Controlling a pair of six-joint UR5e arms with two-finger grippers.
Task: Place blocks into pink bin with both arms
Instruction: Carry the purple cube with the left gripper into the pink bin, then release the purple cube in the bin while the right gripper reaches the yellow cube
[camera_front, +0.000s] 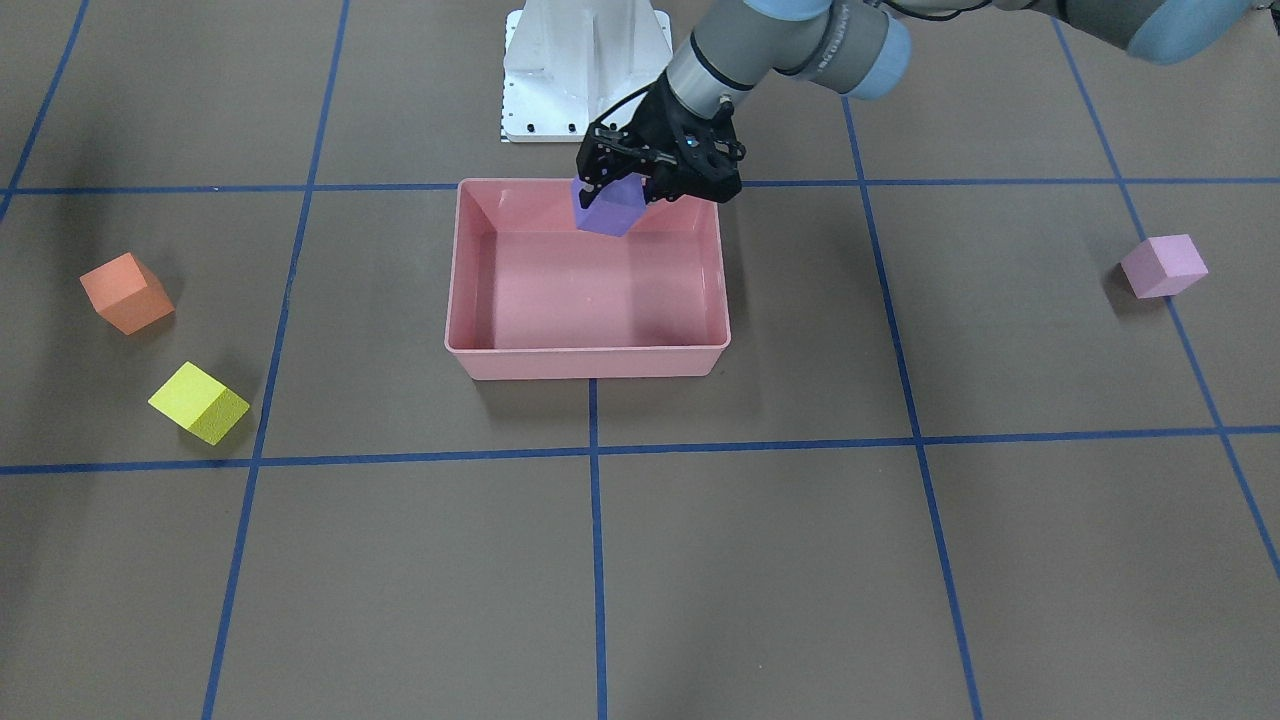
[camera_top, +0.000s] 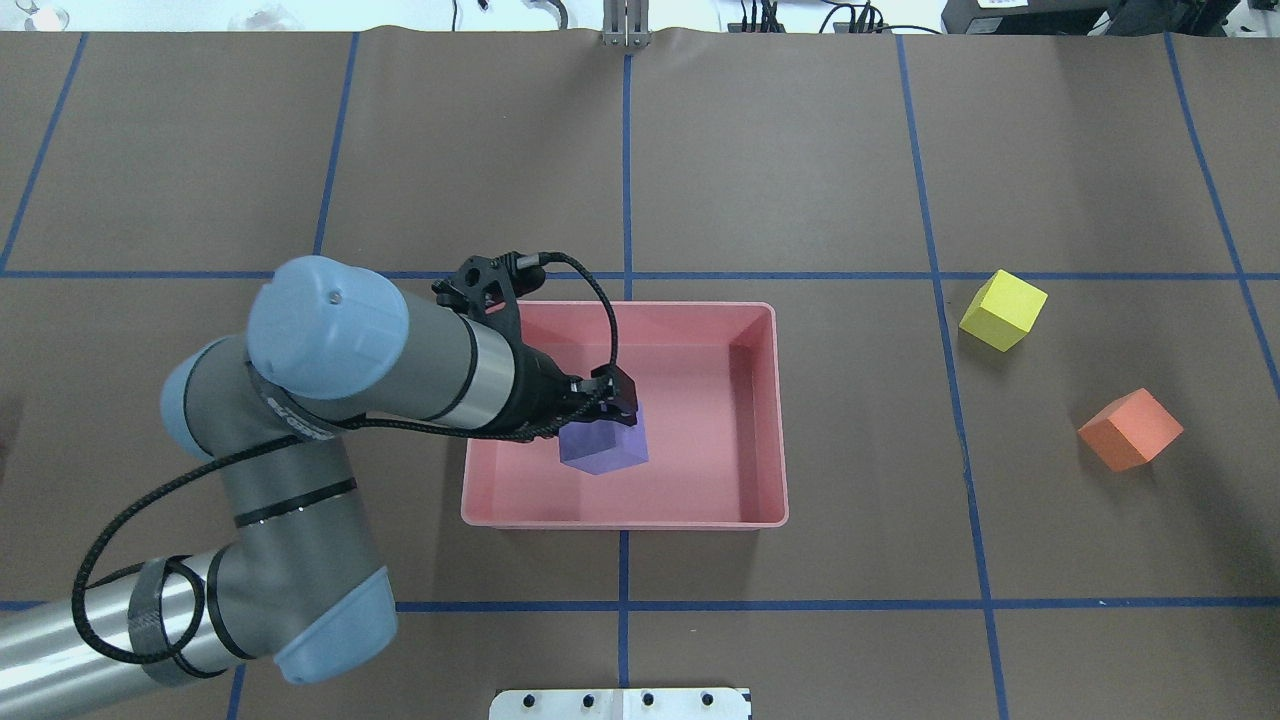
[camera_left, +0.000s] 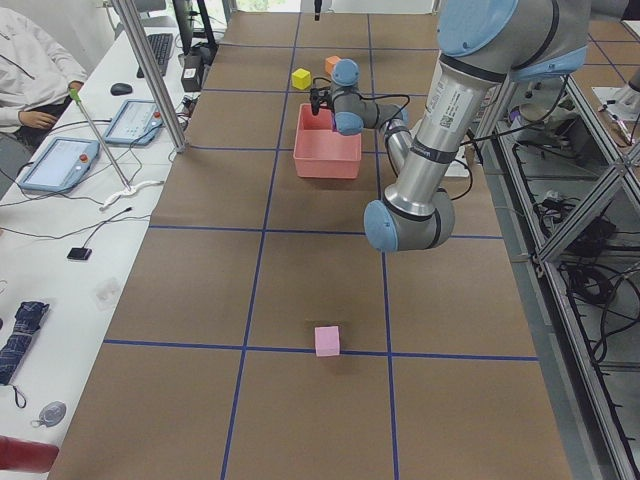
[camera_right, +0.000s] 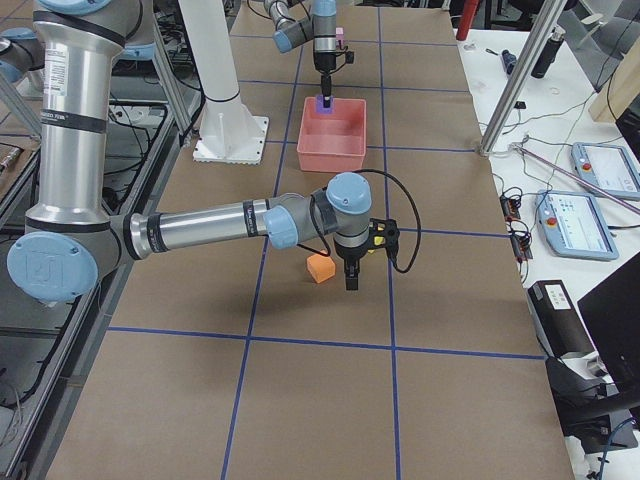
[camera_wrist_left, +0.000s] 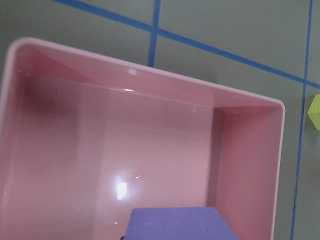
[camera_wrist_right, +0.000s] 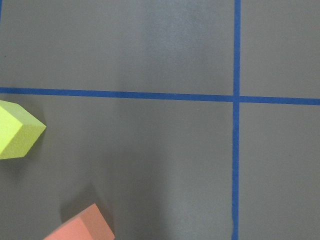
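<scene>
In the overhead view, you see the left gripper (camera_top: 610, 410) releasing the purple block (camera_top: 603, 447), a matte, sharp-edged cube tilted over the inside of the pink bin (camera_top: 700, 306). Further right, the yellow block (camera_top: 1002, 310) and orange block (camera_top: 1130, 430) lie well outside the bin. The right gripper (camera_right: 352, 278) hangs just beside the orange one; you cannot tell whether it is clenched or released.

Above the pink bin (camera_top: 780, 420), only the left hand (camera_top: 612, 408) with purple block (camera_top: 603, 450) intrudes.
</scene>
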